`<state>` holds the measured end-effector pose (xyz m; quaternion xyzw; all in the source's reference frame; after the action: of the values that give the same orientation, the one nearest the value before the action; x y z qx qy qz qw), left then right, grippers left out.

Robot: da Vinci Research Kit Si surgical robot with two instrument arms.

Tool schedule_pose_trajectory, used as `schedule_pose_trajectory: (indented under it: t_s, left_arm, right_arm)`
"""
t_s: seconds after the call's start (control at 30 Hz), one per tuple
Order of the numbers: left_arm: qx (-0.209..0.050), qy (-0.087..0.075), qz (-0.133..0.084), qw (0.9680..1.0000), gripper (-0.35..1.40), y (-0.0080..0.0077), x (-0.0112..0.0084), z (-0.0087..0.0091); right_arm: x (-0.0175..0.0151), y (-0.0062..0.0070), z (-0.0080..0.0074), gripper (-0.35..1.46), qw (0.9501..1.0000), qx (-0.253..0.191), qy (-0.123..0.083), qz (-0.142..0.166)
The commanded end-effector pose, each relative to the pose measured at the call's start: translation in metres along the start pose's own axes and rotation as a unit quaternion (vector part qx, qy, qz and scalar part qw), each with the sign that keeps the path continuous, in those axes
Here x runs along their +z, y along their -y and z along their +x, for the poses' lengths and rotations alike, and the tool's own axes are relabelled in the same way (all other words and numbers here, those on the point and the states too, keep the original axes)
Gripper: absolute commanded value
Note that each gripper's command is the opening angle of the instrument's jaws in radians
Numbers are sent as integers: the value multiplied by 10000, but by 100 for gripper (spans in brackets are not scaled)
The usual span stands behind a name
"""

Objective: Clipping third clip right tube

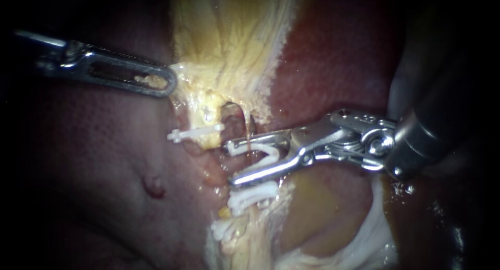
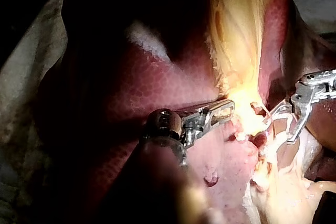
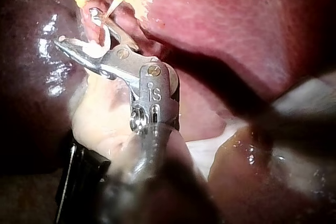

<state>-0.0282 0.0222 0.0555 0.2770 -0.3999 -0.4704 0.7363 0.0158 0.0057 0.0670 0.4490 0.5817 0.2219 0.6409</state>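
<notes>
My right instrument (image 1: pixel 230 163) comes in from the right with its jaws standing apart and a white clip (image 1: pixel 271 154) seated between them. The jaws straddle a thin reddish tube (image 1: pixel 250 128) below the yellow tissue (image 1: pixel 229 46). Two closed white clips (image 1: pixel 252 195) (image 1: pixel 223 230) sit lower on the same strand. Another white clip (image 1: pixel 195 133) crosses the tube to the left. My left instrument (image 1: pixel 169 83) is shut on the edge of the yellow tissue and holds it out leftward. The right wrist view shows the jaws (image 3: pixel 74 25) around the clip (image 3: pixel 95 49).
Dark red liver (image 1: pixel 94 160) fills the left and upper right. A pale, glistening sac (image 1: pixel 323 212) lies under the right instrument's shaft. A small red pit (image 1: pixel 153 188) marks the liver surface. In the left wrist view both instruments (image 2: pixel 223 111) (image 2: pixel 294 127) sit close together.
</notes>
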Motion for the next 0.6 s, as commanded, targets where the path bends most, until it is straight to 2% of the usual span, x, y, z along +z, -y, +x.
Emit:
schedule_pose_trajectory:
  t_s: [0.03, 0.33, 0.6]
  left_arm:
    - [0, 0, 1, 10000, -35, 0, 0, 0]
    - [0, 0, 1, 10000, -35, 0, 0, 0]
    - [0, 0, 1, 10000, -35, 0, 0, 0]
  right_arm:
    - [-1, 1, 3, 49, 10000, 4, -38, 16]
    - [-9, 7, 21, 49, 9994, 29, -308, 137]
    - [-9, 11, 25, 49, 9988, 114, -436, 205]
